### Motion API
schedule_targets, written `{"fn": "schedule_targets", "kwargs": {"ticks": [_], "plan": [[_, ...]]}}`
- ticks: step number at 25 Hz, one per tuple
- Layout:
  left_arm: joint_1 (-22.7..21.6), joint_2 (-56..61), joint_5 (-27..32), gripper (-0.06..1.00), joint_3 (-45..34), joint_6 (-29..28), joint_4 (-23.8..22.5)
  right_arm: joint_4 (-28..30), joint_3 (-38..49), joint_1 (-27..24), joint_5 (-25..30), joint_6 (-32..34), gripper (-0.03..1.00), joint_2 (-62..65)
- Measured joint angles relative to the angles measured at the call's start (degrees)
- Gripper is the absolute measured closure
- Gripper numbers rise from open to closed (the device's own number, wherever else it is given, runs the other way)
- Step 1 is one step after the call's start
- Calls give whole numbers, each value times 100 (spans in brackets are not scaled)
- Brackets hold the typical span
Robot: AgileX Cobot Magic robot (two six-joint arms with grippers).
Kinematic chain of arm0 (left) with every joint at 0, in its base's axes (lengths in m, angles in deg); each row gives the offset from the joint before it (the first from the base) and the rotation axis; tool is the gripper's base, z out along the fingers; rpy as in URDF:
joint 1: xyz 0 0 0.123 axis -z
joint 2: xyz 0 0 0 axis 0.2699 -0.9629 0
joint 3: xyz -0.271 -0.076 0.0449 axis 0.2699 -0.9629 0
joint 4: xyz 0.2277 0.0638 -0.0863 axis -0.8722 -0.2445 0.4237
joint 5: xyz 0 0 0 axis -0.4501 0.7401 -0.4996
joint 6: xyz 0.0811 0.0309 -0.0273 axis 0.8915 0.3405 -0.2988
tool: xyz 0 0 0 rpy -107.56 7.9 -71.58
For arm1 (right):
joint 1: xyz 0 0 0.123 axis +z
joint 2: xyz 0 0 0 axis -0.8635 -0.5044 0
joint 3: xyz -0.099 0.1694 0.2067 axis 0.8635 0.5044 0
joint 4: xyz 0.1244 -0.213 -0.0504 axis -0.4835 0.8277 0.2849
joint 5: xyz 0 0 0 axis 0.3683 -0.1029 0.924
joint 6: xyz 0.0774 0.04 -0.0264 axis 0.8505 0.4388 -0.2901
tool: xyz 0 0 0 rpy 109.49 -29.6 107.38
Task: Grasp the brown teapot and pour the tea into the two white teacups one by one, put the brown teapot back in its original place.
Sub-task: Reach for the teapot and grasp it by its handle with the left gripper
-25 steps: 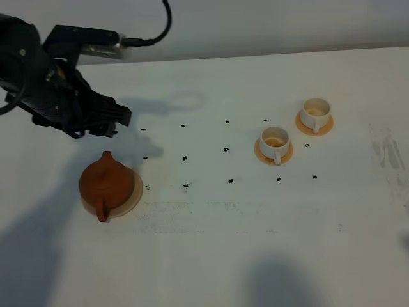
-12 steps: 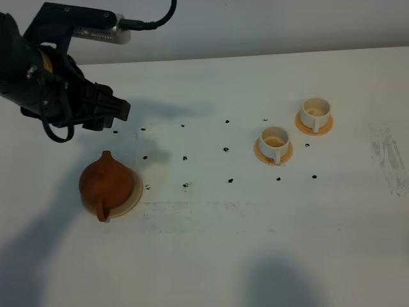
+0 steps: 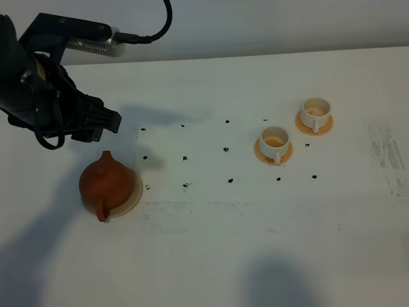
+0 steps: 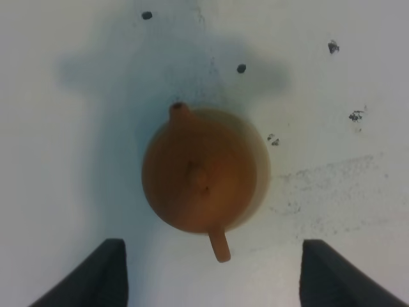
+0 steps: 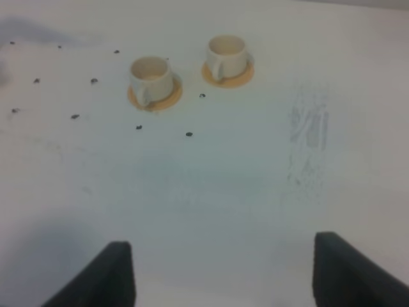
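Brown teapot (image 3: 105, 184) on the left of the table (image 3: 211, 256), seated on a flat, round, pale tan coaster (image 3: 135, 188); pot sits off-centre, so the coaster shows as a crescent on its right. Body squat and round, matte reddish-brown clay; short spout points to the far edge, handle to the near edge; small knob on the lid, seen from above in the left wrist view (image 4: 198, 176).

Left claw (image 4: 214, 275) hovers over the pot, clear of it; two dark fingers spread wide, nothing between them but table and the tip of the handle below. In the high view the black arm sits behind the brown teapot, throwing a soft shadow over it.

Two white teacups to the right, well apart from the pot: nearer cup (image 3: 275, 139) and farther cup (image 3: 316, 110), both small glossy cylinders with side handles, each on a small round orange saucer (image 3: 261, 152) (image 3: 327, 126). Nearer cup looks tan inside; too blurred to tell more.

Right claw (image 5: 230, 275) likewise spread wide and empty, above bare table on the near side of the cups.

Table white, matte; scattered black dots (image 3: 225, 149) between pot and cups; grey scuffing at the right.
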Motion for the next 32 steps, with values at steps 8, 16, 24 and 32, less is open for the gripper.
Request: {"fn": "schedule_targets", "kwargs": {"ticks": [8,16,24,32], "plan": [[0,0,62,38,0,0,-104,-4,0,0,-11,-2,38,0],[0,16,74,38,0,0,-141,-4,0,0,-14,-2,38,0],[0,635,-335,38,-371,94,-261,-4,0,0,-14,-2,38,0],[0,1375,-612,38,-816,35,-279,-4,0,0,-14,-2,38,0]]}}
